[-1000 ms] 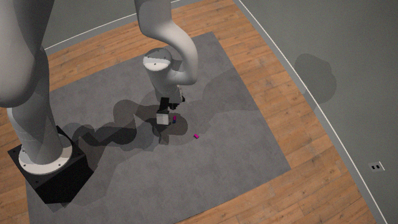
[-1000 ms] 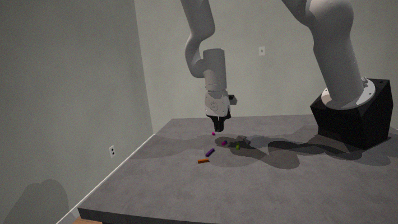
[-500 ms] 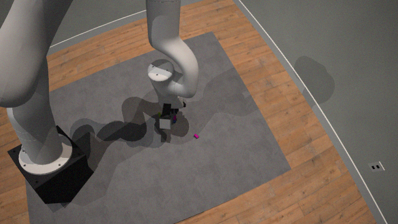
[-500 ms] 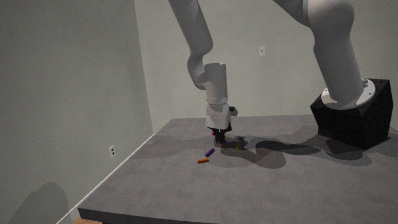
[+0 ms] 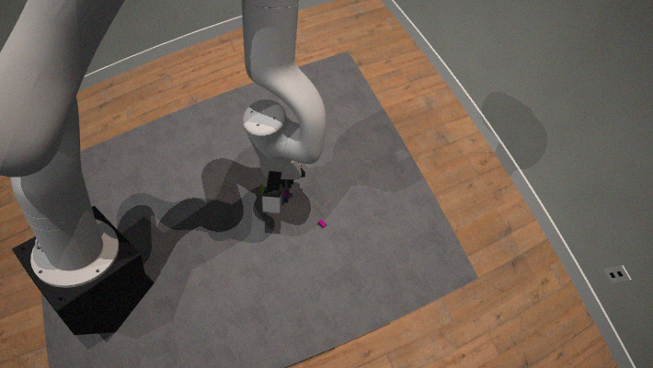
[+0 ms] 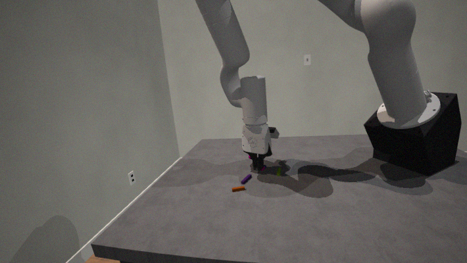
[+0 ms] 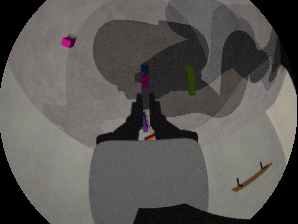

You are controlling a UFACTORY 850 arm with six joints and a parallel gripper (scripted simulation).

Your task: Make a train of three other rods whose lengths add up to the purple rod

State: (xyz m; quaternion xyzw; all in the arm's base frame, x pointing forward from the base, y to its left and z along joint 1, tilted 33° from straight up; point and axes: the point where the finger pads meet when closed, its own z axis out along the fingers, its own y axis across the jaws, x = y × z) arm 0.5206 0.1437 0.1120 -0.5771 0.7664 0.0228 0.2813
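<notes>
Purple rod (image 6: 246,179), orange rod (image 6: 238,189), lime rod (image 7: 190,79), grey table (image 6: 296,223).
</notes>
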